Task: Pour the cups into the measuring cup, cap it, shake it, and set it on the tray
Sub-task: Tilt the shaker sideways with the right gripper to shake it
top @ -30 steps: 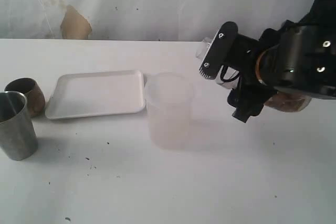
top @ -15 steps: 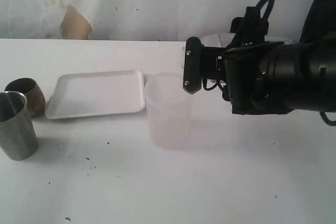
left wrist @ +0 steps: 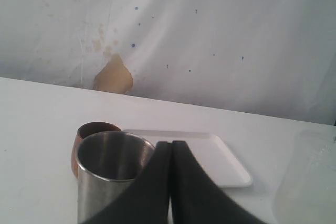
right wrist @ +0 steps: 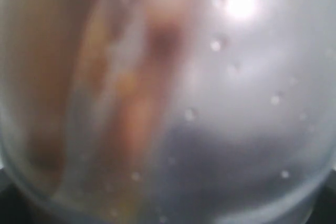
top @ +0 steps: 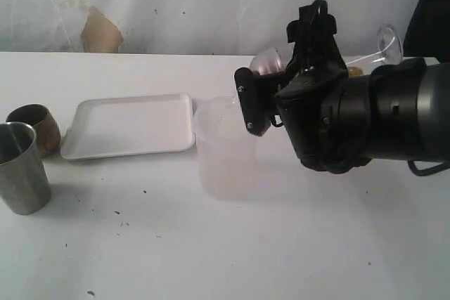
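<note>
My right gripper [top: 261,83] is shut on the clear measuring cup [top: 371,48], held sideways above the table behind the black arm. A lidded end [top: 267,57] shows left of the wrist, and brown contents show inside. The right wrist view is filled with the measuring cup's wet wall [right wrist: 220,77], streaked with brown. The steel tumbler [top: 21,166] and the brown cup [top: 34,126] stand at the far left, and the white tray [top: 130,126] lies beside them. My left gripper [left wrist: 171,146] is shut and empty, just in front of the steel tumbler [left wrist: 107,182] and the brown cup [left wrist: 86,132].
A frosted, milky tumbler [top: 225,147] stands upright at the tray's right end, directly below and left of my right wrist. It also shows as the frosted tumbler [left wrist: 307,182] at the edge of the left wrist view. A white wall backs the table.
My right arm has swung left and turned over with the measuring cup. The cup went from low beside the wrist to lying sideways behind it. Everything on the table stayed put.
</note>
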Robot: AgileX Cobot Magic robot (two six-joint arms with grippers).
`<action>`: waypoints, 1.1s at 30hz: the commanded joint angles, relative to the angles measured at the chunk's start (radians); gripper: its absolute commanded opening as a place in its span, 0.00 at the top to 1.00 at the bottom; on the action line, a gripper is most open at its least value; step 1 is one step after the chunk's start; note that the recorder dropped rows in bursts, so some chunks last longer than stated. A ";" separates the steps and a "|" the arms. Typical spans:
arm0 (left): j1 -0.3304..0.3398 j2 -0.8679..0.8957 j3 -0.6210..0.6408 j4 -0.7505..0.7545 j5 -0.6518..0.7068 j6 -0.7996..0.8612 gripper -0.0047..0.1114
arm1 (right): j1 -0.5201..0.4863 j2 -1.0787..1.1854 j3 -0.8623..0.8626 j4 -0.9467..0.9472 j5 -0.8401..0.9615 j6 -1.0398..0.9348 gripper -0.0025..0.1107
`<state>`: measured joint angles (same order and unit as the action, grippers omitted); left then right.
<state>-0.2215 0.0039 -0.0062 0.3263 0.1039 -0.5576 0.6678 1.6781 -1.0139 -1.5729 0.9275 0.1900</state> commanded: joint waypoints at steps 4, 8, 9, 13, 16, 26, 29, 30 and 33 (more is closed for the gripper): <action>0.000 -0.004 0.006 0.003 -0.005 -0.008 0.96 | 0.000 -0.011 -0.013 -0.148 0.062 -0.024 0.98; 0.000 -0.004 0.006 0.003 -0.005 -0.008 0.96 | 0.000 -0.011 -0.013 -0.172 0.076 -0.058 0.98; 0.000 -0.004 0.006 0.003 -0.005 -0.008 0.96 | 0.000 -0.011 -0.012 -0.172 0.076 -0.058 0.98; 0.000 -0.004 0.006 0.003 -0.005 -0.008 0.96 | 0.000 -0.011 -0.012 -0.172 0.076 -0.060 0.98; 0.000 -0.004 0.006 0.003 -0.005 -0.008 0.96 | 0.000 -0.011 -0.012 -0.172 0.078 -0.097 0.98; 0.000 -0.004 0.006 0.003 -0.005 -0.008 0.96 | 0.000 -0.011 -0.012 -0.172 0.070 -0.295 0.98; 0.000 -0.004 0.006 0.003 -0.005 -0.008 0.96 | 0.000 -0.011 -0.012 -0.172 0.070 -0.311 0.98; 0.000 -0.004 0.006 0.003 -0.005 -0.008 0.96 | 0.000 -0.011 -0.012 -0.172 0.070 -0.322 0.98; 0.000 -0.004 0.006 0.003 -0.005 -0.008 0.96 | 0.000 -0.011 -0.013 -0.172 0.069 -0.324 0.98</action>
<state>-0.2215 0.0039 -0.0062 0.3263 0.1039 -0.5614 0.6678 1.6781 -1.0139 -1.7016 0.9581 -0.1233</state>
